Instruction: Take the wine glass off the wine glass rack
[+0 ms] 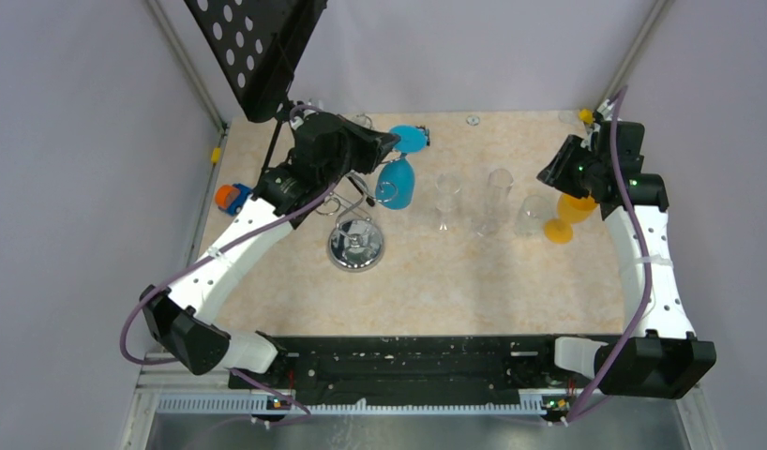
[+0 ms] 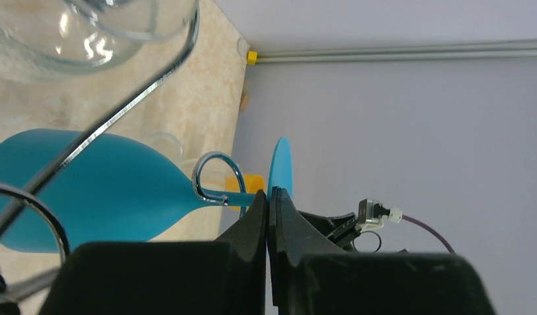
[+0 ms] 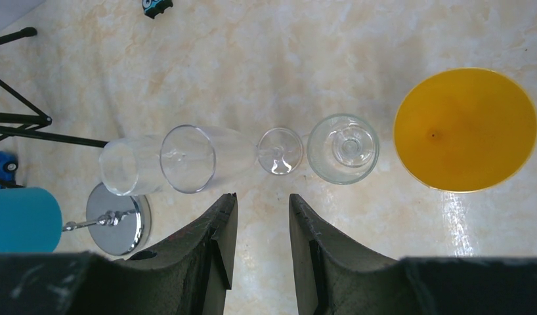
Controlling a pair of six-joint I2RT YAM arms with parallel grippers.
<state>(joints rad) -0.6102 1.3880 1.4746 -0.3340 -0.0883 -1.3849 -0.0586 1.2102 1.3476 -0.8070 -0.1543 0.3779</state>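
Observation:
The silver wire wine glass rack [image 1: 355, 246] stands on its round chrome base left of centre. A blue wine glass [image 1: 396, 183] hangs bowl-down from one of its hooks. In the left wrist view the blue glass [image 2: 88, 190] has its stem through a curled hook [image 2: 216, 177], with the foot [image 2: 279, 161] seen edge-on. My left gripper [image 2: 271, 193] is shut at the foot end of the stem; in the top view it [image 1: 389, 142] sits beside the foot. My right gripper [image 3: 260, 197] is open and empty, hovering at the right [image 1: 555, 173].
Clear glasses [image 1: 447, 197] [image 1: 497, 197] [image 1: 533, 214] stand in a row mid-table, and a yellow glass [image 1: 569, 214] is below the right gripper. A black perforated plate on a tripod [image 1: 258, 47] overhangs the back left. An orange-blue toy [image 1: 233, 197] lies at the left edge.

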